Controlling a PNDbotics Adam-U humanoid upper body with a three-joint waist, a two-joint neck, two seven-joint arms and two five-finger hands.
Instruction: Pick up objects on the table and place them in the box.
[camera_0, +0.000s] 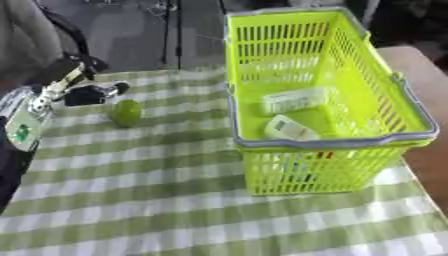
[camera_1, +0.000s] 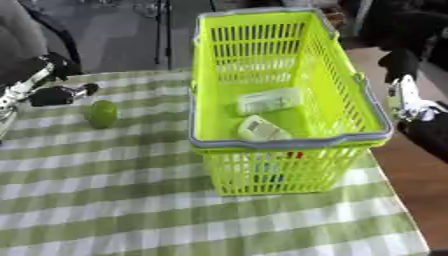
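Reaching in from nine o'clock, the left hand (camera_0: 87, 94) is hovering just to the left of the green fruit (camera_0: 126, 113) on the checked cloth (camera_0: 131, 200); its finger spread cannot be told. Two pale packets are lying inside the yellow-green basket (camera_0: 332, 142) at three o'clock.

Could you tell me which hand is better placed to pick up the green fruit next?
Left. The left hand is just beside the green fruit, while the right arm is beyond the basket.

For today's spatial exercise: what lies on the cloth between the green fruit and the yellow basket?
Nothing: between the green fruit and the yellow basket only bare checked cloth shows, clearest in the left eye view.
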